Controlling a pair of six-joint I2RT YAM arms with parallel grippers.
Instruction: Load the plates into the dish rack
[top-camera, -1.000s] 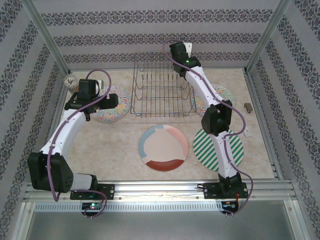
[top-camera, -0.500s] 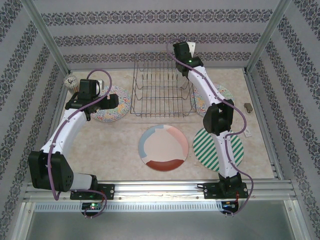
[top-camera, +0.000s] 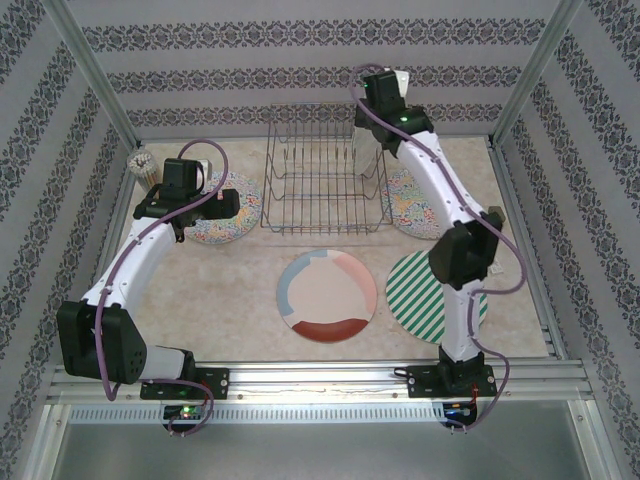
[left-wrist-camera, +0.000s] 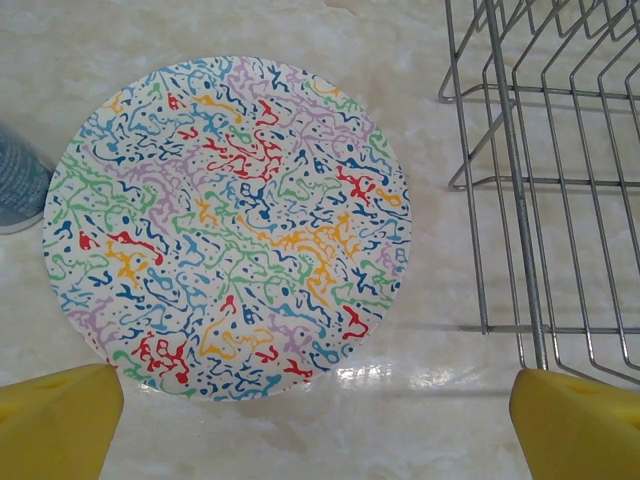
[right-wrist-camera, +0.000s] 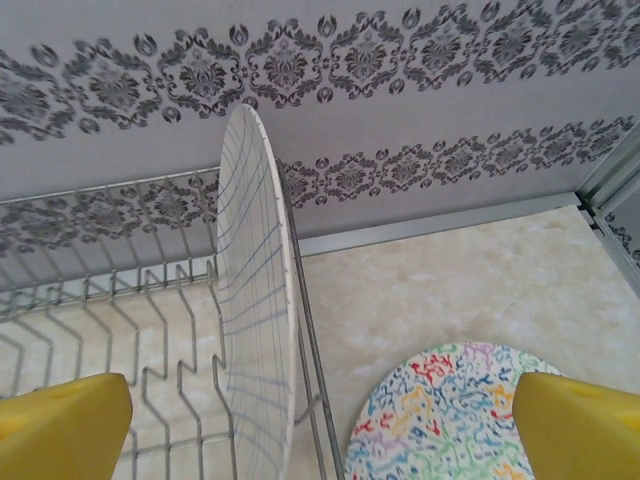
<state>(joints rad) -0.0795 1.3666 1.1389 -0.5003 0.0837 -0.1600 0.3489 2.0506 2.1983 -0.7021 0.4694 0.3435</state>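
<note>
Currently holds nothing in right gripper, spread wide beside checked plate standing upright in dish rack; left gripper likewise wide, empty, above floral plate.

Grey walls banded with dark damask stripes close me in on three sides. My table is pale cream, marble-look, glossy with glare. Silver aluminium posts frame its far corners.
</note>
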